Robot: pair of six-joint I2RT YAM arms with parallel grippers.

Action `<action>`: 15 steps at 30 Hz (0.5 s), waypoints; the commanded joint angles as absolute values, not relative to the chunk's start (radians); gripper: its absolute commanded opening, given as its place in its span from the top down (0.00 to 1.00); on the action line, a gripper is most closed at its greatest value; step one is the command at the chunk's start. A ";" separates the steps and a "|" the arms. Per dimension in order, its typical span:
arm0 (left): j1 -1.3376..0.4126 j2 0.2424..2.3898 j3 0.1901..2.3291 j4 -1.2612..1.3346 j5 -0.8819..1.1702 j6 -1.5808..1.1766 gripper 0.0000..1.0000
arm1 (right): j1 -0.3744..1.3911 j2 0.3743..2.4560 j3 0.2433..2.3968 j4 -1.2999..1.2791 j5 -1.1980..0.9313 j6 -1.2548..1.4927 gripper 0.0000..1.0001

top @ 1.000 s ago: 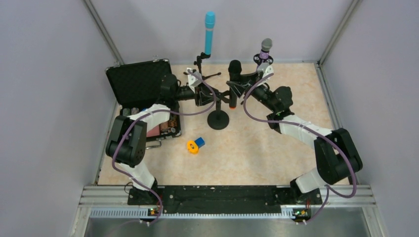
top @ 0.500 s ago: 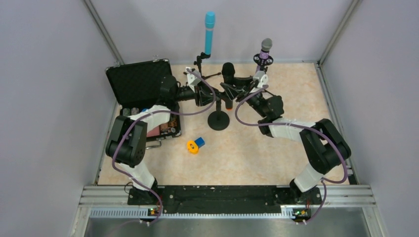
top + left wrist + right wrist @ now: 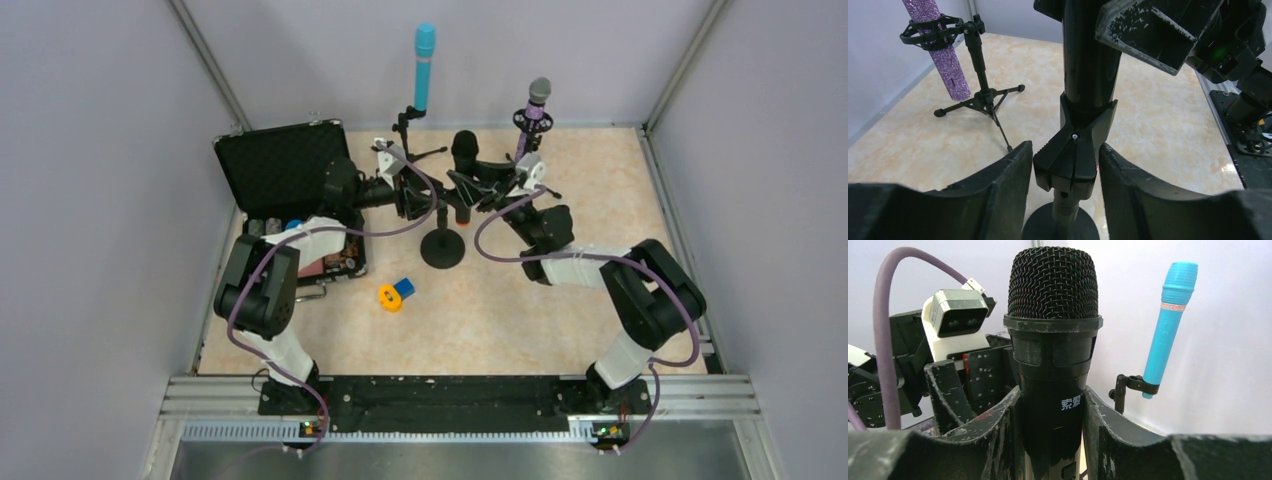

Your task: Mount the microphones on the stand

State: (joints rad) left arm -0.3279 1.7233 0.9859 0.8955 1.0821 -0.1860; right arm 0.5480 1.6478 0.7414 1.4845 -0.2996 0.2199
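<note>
The black microphone (image 3: 462, 175) stands upright over the round-based stand (image 3: 442, 246), with its orange end low. My right gripper (image 3: 1051, 390) is shut on its body just below the grille (image 3: 1053, 285). In the left wrist view the mic's barrel (image 3: 1090, 60) sits in the stand's black clip (image 3: 1068, 162). My left gripper (image 3: 1064, 147) straddles that clip, open, with a narrow gap on each side. The light-blue microphone (image 3: 424, 65) is upright in its holder at the back. The glittery purple microphone (image 3: 537, 100) hangs in a ring mount on a small tripod (image 3: 980, 97).
An open black case (image 3: 285, 165) lies at the back left beside my left arm. A small orange-and-blue object (image 3: 395, 293) rests on the tabletop in front of the stand. Tripod legs (image 3: 998, 122) spread over the tabletop behind the stand. Grey walls close three sides.
My right arm has carried the black microphone slightly left, over the stand's clip. My left gripper's jaws have spread apart and now stand off the clip.
</note>
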 commanded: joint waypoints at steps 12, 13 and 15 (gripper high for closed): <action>-0.337 1.547 0.912 0.826 0.981 -0.049 0.07 | 0.574 1.609 0.660 1.550 -0.301 0.181 0.76; -0.336 1.535 0.909 0.812 0.976 -0.041 0.07 | 0.575 1.603 0.657 1.545 -0.300 0.177 0.71; -0.336 1.505 0.899 0.794 0.970 -0.031 0.06 | 0.575 1.593 0.651 1.536 -0.293 0.171 0.60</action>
State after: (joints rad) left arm -0.3351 1.5906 0.9199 0.8253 0.9997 -0.0856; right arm 0.5629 1.6329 0.6720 1.5433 -0.2989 0.1905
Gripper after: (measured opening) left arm 0.932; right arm 0.400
